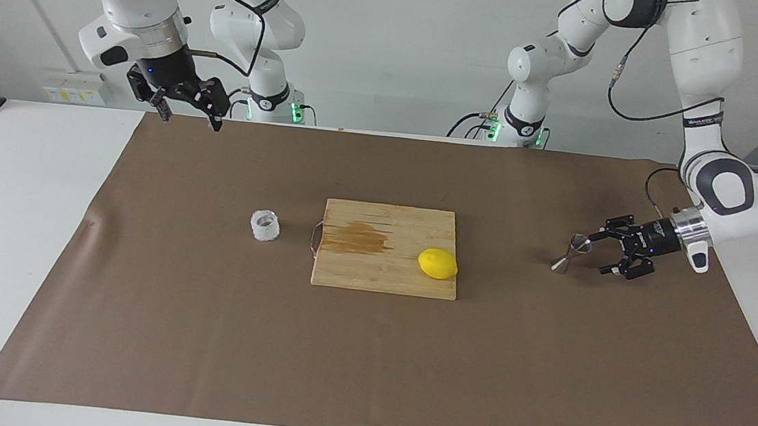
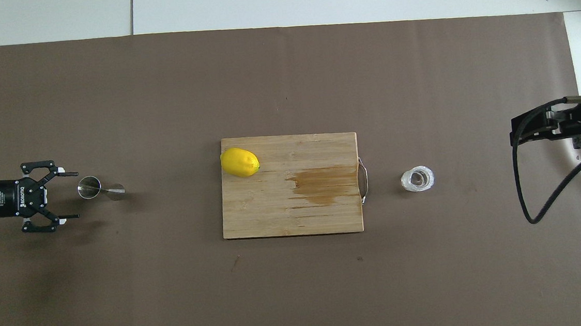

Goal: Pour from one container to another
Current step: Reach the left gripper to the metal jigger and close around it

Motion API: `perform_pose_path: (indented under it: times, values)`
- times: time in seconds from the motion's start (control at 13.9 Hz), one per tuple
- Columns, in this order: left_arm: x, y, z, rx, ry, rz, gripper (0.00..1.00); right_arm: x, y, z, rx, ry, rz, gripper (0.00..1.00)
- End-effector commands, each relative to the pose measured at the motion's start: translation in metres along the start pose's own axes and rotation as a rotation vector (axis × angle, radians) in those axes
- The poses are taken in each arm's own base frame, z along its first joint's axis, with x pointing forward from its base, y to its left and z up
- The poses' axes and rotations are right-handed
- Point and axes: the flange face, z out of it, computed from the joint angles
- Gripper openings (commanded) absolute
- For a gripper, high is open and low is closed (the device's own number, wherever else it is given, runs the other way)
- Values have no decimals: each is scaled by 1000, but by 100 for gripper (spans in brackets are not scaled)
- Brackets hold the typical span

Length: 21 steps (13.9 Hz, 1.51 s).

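Facing view: nothing poured yet, by the look of it. The small squat clear cut-glass cup (image 1: 265,225) stands alone on the brown mat, just beside the handle end of the pale wooden cutting board (image 1: 385,257), toward the right arm's end of the table. The right gripper (image 1: 190,114) hangs high over the right arm's end of the mat, fingers spread, holding nothing; it waits. The left gripper (image 1: 605,250) is low at the left arm's end, turned sideways, fingers spread, tips just beside the shiny steel hourglass jigger (image 1: 571,252) but apart from it. The jigger stands upright on the mat. Left to do: grasp, lift cup, bring together, tip.

Overhead view: left gripper (image 2: 67,195) open with jigger (image 2: 96,188) just off its tips, not between them. Cup (image 2: 417,179) well apart from right gripper (image 2: 518,129). Yellow lemon (image 2: 239,162) sits on the board's corner, stain near the handle. Lots of bare mat farther from robots and around both containers; board lies between them, so carry over it or around.
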Motion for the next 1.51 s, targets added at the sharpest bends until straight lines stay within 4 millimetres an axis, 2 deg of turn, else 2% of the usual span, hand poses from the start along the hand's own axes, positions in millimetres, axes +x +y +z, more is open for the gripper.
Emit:
perform_pose_path:
  times: [0.0,0.36,0.65,1.44]
  values:
    - [-10,-15,7,-31,-1,-33,100,-6,5,0,5,-3,-18,100]
    - [-17,-15,17,-51,-32,-41,100,-7,5,0,4,-4,-18,100]
    - [-23,-16,33,-78,-67,-62,100,-6,5,0,5,-3,-18,100]
    - [-24,-23,40,-114,-95,-94,100,-6,5,0,5,-3,-18,100]
